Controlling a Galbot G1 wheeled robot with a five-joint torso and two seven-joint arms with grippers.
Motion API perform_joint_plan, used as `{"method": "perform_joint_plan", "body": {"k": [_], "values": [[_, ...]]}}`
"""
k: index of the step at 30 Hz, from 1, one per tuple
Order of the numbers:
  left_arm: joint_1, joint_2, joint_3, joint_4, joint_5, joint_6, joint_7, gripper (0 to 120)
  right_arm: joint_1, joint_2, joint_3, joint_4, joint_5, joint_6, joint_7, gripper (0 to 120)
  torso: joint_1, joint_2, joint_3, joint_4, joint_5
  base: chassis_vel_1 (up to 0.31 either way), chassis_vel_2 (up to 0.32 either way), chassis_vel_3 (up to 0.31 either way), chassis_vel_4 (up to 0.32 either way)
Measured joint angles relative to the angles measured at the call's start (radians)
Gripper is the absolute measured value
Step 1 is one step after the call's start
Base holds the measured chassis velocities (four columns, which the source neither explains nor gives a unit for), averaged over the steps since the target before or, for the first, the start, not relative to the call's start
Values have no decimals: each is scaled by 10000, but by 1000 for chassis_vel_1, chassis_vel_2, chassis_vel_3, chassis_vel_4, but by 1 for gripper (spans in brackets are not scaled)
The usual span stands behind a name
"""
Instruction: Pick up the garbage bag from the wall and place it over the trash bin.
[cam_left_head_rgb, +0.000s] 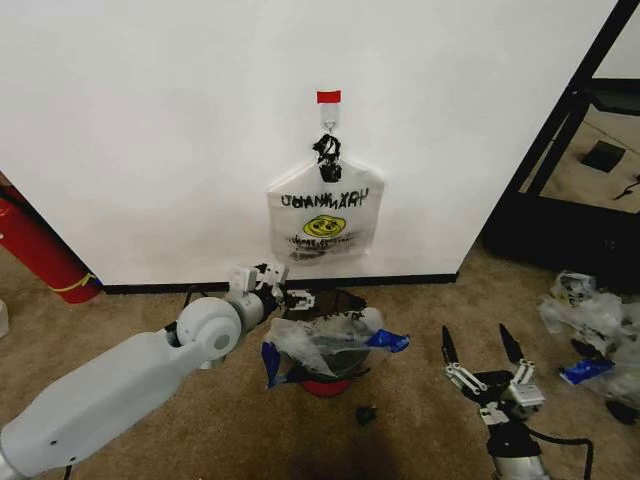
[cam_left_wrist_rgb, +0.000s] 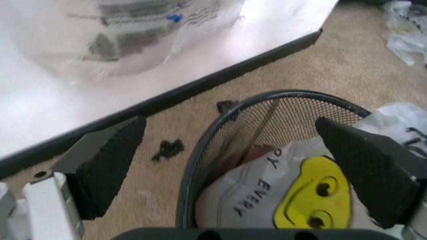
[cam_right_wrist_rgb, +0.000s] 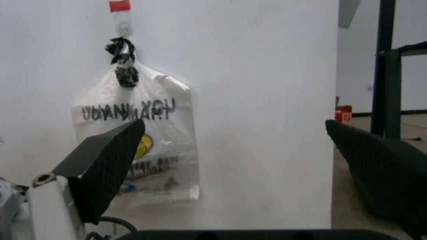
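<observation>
The garbage bag (cam_left_head_rgb: 326, 213) hangs lengthwise down the wall (cam_left_head_rgb: 150, 130), above the spread left gripper (cam_left_head_rgb: 290, 297), the nearer one, at the trash bin (cam_left_head_rgb: 322, 352).

Even indoor light, soft shadows, blurred left-wrist foreground.

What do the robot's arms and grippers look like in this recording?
The left arm has a smooth light-grey shell with a rounded joint; its left gripper is white with black pads. The right gripper has slim black fingers on white linkages and a black cable behind.
</observation>
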Motion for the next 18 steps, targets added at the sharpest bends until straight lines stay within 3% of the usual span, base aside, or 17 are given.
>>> {"method": "perform_joint_plan", "body": {"k": [6,15,18], "values": [[-459,-56,414,797,1126,-42,1125,100,-242,187,-42,86,-49,59,-14,100,0,0,0,1,2,0,0,0,0],[-1092,-147,880,1563,1101,384,1995,100,-256,168,-65,264,-59,-25,143,100,0,0,0,1,2,0,0,0,0],[-1280,-293,1016,1870,926,544,2017,94,-283,174,-79,346,-58,-67,208,100,0,1,0,0,0,0,0,0,0]]}}
